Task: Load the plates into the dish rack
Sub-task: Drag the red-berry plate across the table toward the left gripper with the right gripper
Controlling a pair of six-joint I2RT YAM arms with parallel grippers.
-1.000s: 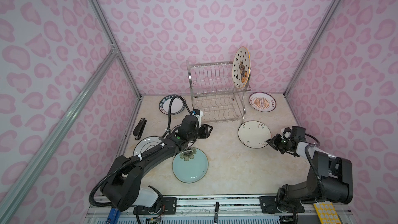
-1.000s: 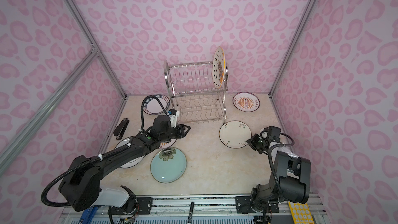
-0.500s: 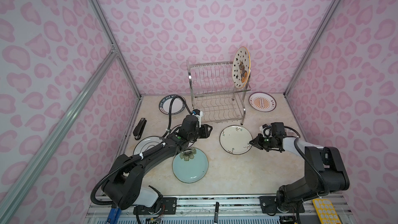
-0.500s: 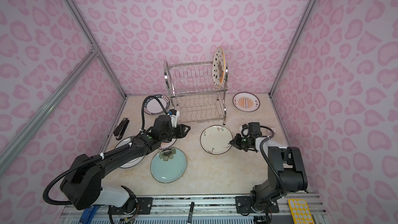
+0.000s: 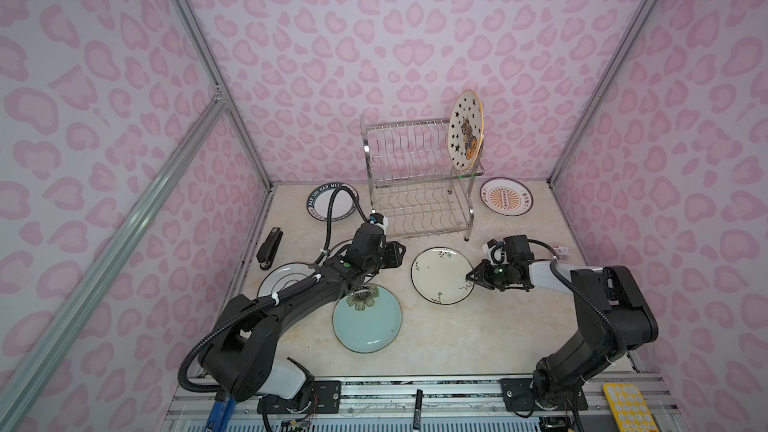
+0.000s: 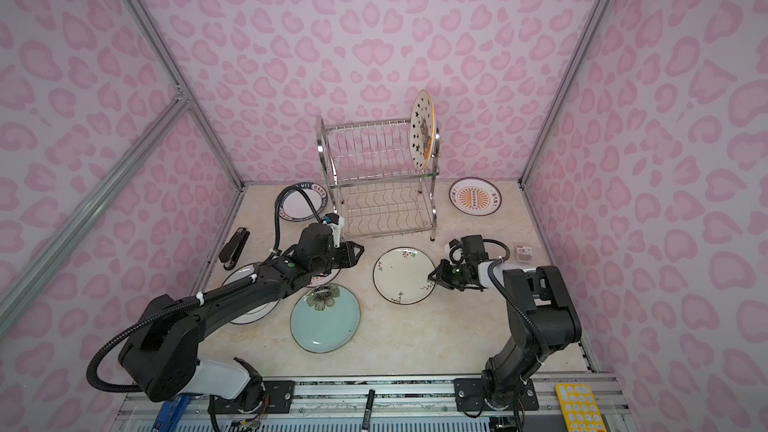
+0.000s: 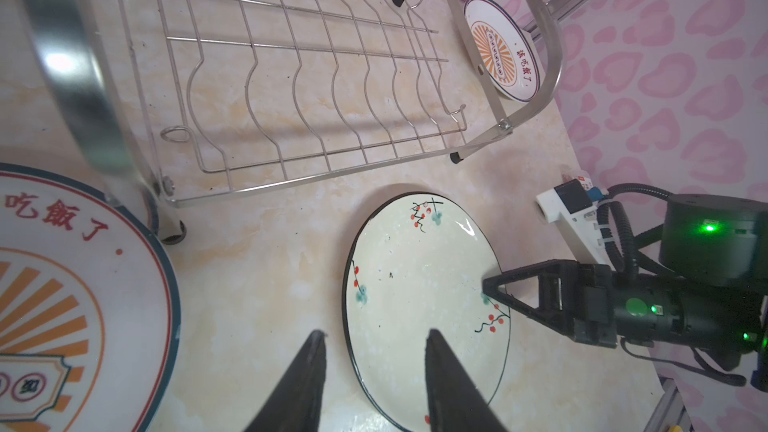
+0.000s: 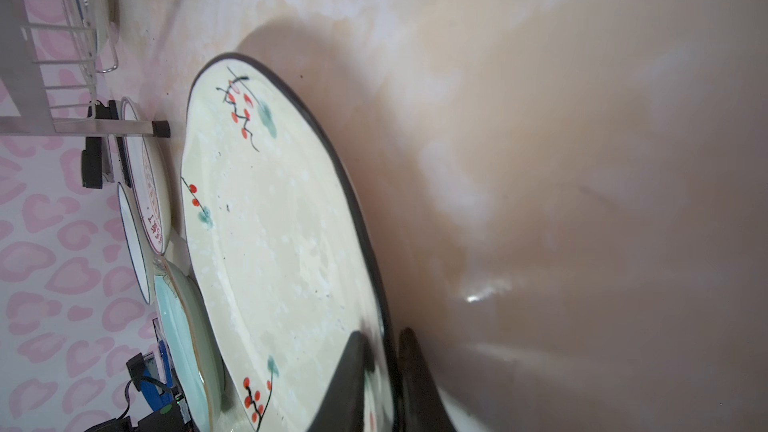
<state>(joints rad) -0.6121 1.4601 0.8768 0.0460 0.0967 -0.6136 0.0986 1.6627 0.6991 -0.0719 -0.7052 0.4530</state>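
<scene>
The dish rack [image 5: 415, 184] stands at the back with the star-and-cat plate [image 5: 465, 130] upright in its upper tier. The white floral plate [image 5: 440, 274] lies flat in front of it. My right gripper [image 5: 468, 278] is at that plate's right rim, and in the right wrist view its fingertips [image 8: 359, 336] straddle the rim a little apart, with a sliver of plate showing. My left gripper [image 7: 374, 336] hovers open and empty over the plate's [image 7: 415, 284] left rim. Other plates lie flat: pale teal [image 5: 368, 322], navy-lettered [image 5: 332, 201], orange sunburst [image 5: 505, 200], black-ringed [image 5: 282, 280].
A second sunburst plate [image 7: 62, 284] lies under my left arm beside the rack's front leg. A black stapler [image 5: 269, 243] lies by the left wall and a small packet [image 5: 561, 249] by the right wall. A marker [image 5: 417, 401] and a yellow pad [image 5: 625, 407] sit on the front rail.
My right gripper has dragged the white floral plate leftward toward the middle, and its jaws have eased slightly. The left arm has stayed put.
</scene>
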